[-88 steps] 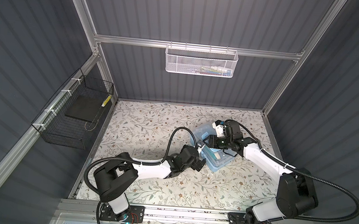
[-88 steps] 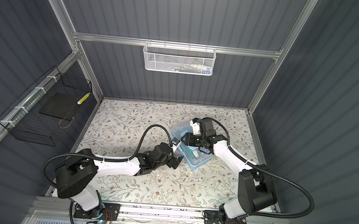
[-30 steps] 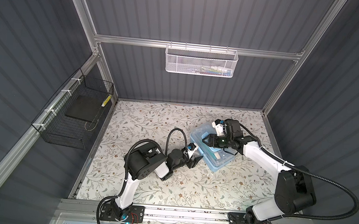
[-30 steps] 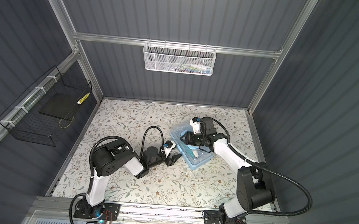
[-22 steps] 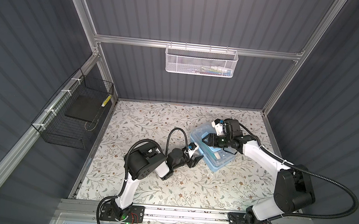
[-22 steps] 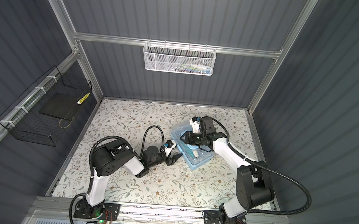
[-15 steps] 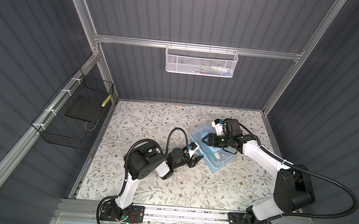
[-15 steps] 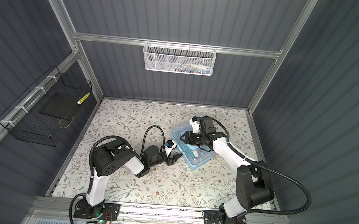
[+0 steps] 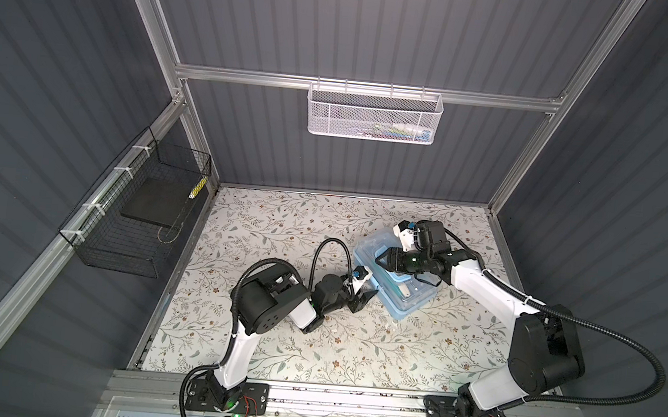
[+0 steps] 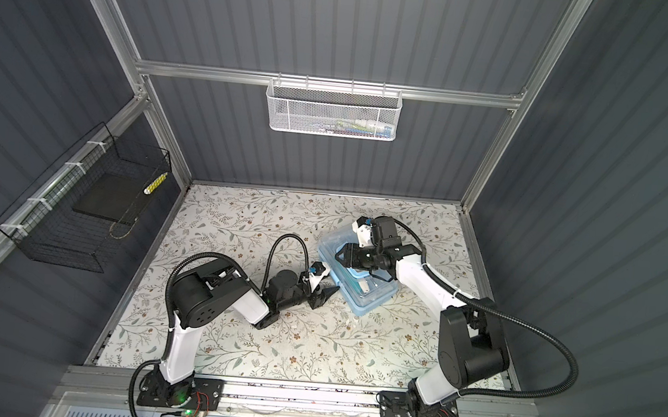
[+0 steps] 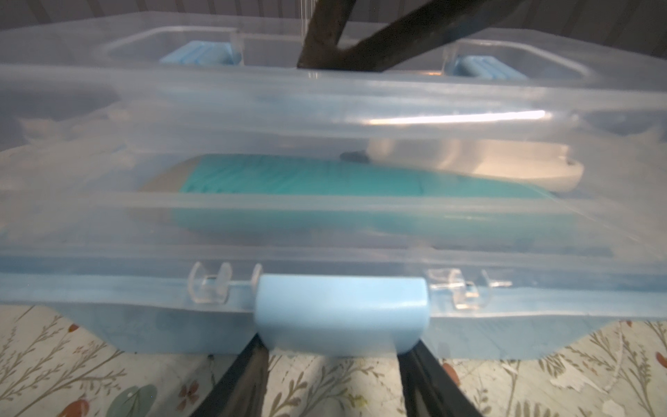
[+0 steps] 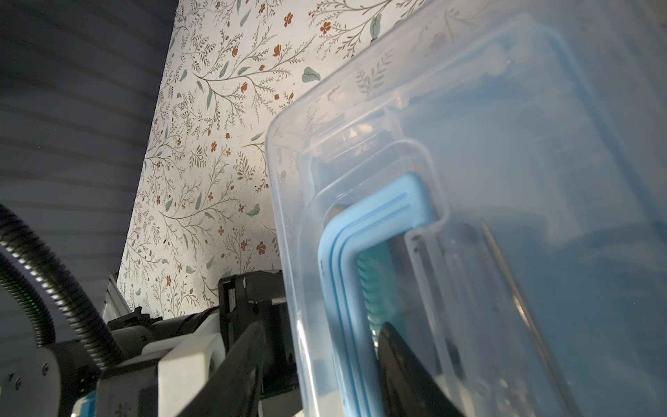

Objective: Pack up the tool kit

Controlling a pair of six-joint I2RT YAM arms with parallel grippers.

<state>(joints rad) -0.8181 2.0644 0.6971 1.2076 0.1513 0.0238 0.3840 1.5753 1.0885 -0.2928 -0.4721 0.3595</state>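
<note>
- The tool kit (image 9: 411, 296) lies right of centre on the floral table (image 9: 280, 229), lid on.
- The left gripper (image 9: 365, 300) is at the kit's near side. Its fingers (image 11: 249, 375) flank the blue latch (image 11: 341, 310), but the tips are hidden, so I cannot tell whether they grip it.
- The right gripper (image 9: 379, 260) is over the lid, jaws half-spread astride the handle (image 12: 382, 205). They may be pinching it, but that is unclear.

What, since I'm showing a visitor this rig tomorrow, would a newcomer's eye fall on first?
The light-blue tool kit, right of the floral mat's middle, draws the eye. The left gripper is at its blue latch, jaws apart, and the right gripper is over the clear lid. After that, the white mesh basket high on the back wall.
</note>
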